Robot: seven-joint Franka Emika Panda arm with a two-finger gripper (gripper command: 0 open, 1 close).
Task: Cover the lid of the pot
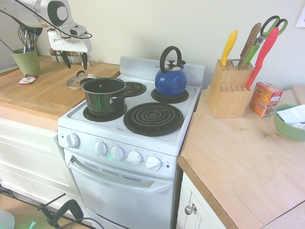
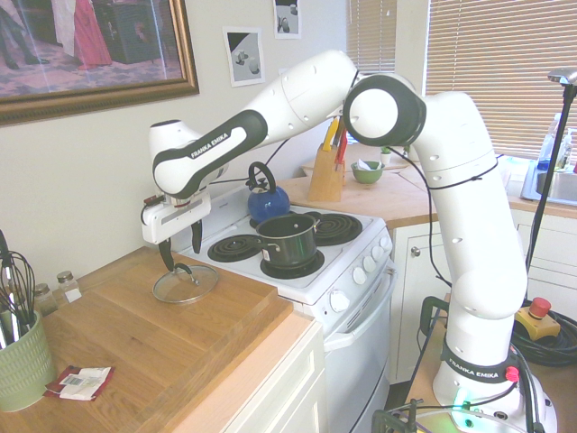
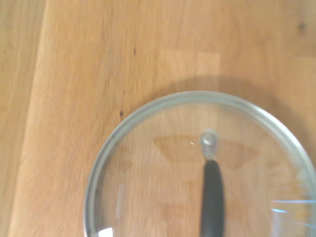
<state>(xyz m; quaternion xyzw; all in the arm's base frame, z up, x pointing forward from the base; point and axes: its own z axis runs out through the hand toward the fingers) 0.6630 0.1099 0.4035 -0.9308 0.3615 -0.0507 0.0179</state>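
Note:
The clear glass lid [image 1: 77, 81] [image 2: 185, 283] lies flat on the wooden counter left of the stove. Its metal rim and dark arched handle [image 3: 212, 197] fill the wrist view. My gripper [image 1: 75, 61] [image 2: 181, 252] hangs just above the lid, open, fingers pointing down on either side of the handle and holding nothing. The dark glossy pot [image 1: 104, 93] [image 2: 288, 238] stands uncovered on the stove's front burner nearest the counter, a short way from the lid.
A blue kettle [image 1: 170, 78] [image 2: 268, 200] sits on a back burner behind the pot. A green cup of whisks [image 1: 27, 61] [image 2: 20, 361] and a small packet [image 1: 28, 79] are on the counter. Knife block [image 1: 228, 88], orange box [image 1: 265, 98] and green bowl [image 1: 290, 121] stand across the stove.

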